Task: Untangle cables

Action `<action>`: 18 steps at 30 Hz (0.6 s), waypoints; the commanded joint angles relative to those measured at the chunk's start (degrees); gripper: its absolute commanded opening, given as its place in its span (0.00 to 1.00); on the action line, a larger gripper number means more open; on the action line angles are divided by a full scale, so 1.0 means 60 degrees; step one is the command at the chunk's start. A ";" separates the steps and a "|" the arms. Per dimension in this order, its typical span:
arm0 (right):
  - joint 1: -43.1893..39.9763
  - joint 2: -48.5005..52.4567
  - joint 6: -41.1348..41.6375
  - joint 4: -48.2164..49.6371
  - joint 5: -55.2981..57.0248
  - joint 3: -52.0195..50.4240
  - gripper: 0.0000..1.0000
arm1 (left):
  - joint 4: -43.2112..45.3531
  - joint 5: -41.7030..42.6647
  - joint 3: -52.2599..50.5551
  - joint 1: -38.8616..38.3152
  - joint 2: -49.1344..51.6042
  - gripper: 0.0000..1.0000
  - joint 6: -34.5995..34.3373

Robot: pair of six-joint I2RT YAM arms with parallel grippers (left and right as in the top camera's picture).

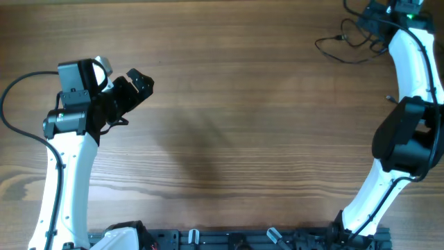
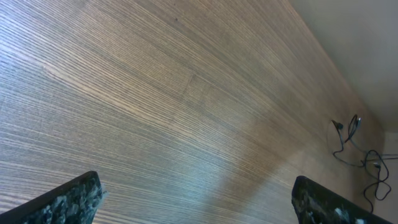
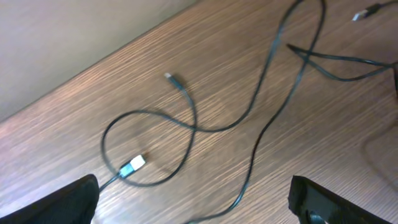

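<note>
The cables lie in a loose tangle at the table's far right corner. In the right wrist view the thin black cords loop and cross on the wood. A silvery plug lies inside one loop, a small dark plug behind it, and another plug at the top right. My right gripper is open well above them, holding nothing; overhead it is at the tangle's right edge. My left gripper is open and empty at the far left. From the left wrist view the cables are far off.
The table's far edge meets a pale wall just behind the cables. The left arm's own thick black wire curves along the left edge. A dark rail runs along the front edge.
</note>
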 commanded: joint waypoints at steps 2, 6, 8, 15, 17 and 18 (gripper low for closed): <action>-0.0696 0.0528 0.0437 0.0987 -0.0157 0.0062 0.93 | 0.0025 -0.0098 0.0044 0.0036 0.0073 1.00 0.0007; -0.0936 0.1384 0.0401 0.2116 -0.0157 0.0062 0.79 | 0.0025 -0.0098 0.0044 0.0036 0.0073 1.00 0.0007; -0.0940 0.1741 0.0408 0.2408 -0.0153 0.0062 0.79 | 0.0025 -0.0098 0.0044 0.0036 0.0073 1.00 0.0007; -0.0889 0.2499 -0.0204 0.4422 -0.2794 0.0062 0.05 | 0.0025 -0.0098 0.0044 0.0036 0.0073 1.00 0.0007; -0.0692 0.2473 -0.0838 0.4612 -0.4685 0.0066 0.05 | 0.0025 -0.0098 0.0044 0.0036 0.0073 1.00 0.0007; -0.0554 0.2473 -0.1162 0.4568 -0.5315 0.0066 0.05 | 0.0025 -0.0098 0.0044 0.0036 0.0073 1.00 0.0007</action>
